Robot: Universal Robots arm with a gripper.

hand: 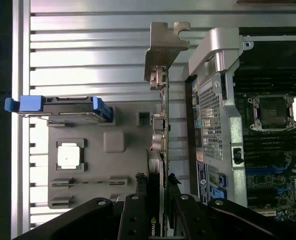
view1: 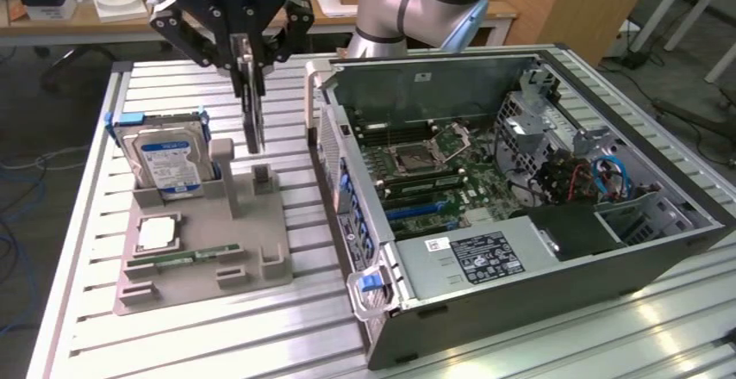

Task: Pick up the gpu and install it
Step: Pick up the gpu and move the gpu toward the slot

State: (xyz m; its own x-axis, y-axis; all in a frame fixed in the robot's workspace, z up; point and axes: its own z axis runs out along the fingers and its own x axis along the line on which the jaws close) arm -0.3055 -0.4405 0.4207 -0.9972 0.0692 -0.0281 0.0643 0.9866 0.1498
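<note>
Above the grey holder (view1: 247,224), gripper (view1: 243,52) points down, clamped on the gpu (view1: 253,112); apparently hanging clear.

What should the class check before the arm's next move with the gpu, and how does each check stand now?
1. Gripper shut on the gpu: ok.
2. gpu hanging upright, metal bracket end unobstructed: ok.
3. gpu's lower edge clear of the grey tray posts: cannot tell.
4. Hard drive standing apart from the gpu: ok.
5. Computer case open, motherboard exposed: ok.
6. Expansion slot free of obstructions: cannot tell.
</note>
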